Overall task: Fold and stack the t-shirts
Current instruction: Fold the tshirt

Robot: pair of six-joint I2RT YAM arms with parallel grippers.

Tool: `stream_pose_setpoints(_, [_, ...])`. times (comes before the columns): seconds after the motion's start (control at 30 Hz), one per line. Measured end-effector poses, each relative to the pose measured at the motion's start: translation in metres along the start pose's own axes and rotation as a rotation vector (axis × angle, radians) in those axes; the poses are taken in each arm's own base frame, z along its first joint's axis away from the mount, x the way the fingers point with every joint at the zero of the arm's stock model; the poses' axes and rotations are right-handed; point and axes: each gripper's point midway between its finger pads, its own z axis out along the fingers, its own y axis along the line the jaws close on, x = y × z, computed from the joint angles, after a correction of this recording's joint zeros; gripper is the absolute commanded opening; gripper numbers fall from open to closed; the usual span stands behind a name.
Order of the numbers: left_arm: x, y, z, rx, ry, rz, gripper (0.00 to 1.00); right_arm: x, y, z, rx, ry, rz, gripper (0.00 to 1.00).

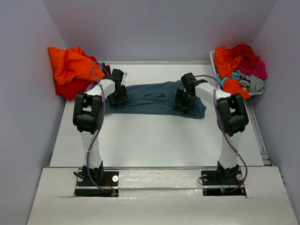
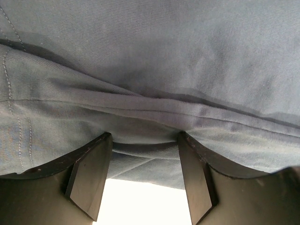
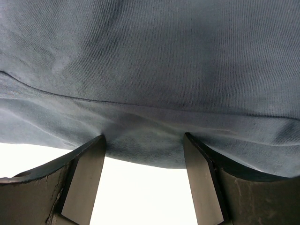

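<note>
Both arms rise from the bottom of the top view and bend forward over the white desk [image 1: 154, 140]. The left arm [image 1: 88, 115] sets the left gripper [image 1: 118, 96] on the left end of the dark slate-blue cotton t-shirt [image 1: 152, 96]. The right arm [image 1: 230, 115] sets the right gripper [image 1: 184, 101] on its right end. The shirt lies spread sideways across the middle of the desk.

In each wrist view the dark fingers [image 2: 91, 176] [image 3: 84, 183] stand apart, unclosed. The shirt's folded edge crosses the gap, and it seems to rest there rather than being pinched.

A heap of bright orange and red cloth shirts [image 1: 70, 68] sits at upper left, partly cut off by the wall. At upper right a white basket [image 1: 212, 57] holds a jumble of orange, red, magenta, teal and grey shirts [image 1: 239, 63], and their shapes are hard to separate.
</note>
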Motion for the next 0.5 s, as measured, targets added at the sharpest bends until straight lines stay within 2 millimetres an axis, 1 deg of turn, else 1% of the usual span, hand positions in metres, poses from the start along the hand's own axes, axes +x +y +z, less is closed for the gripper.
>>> stream_pose_setpoints(0.17, [0.008, -0.002, -0.003, -0.002, 0.007, 0.030, 0.70, 0.007, -0.003, -0.003, 0.003, 0.008, 0.015, 0.73])
stream_pose_setpoints(0.33, [0.025, -0.009, -0.007, -0.006, 0.031, 0.075, 0.70, 0.011, -0.009, -0.006, 0.029, 0.013, 0.032, 0.74])
stream_pose_setpoints(0.5, [0.043, -0.018, -0.013, -0.008, 0.057, 0.133, 0.70, 0.010, -0.012, -0.020, 0.051, -0.009, 0.043, 0.75])
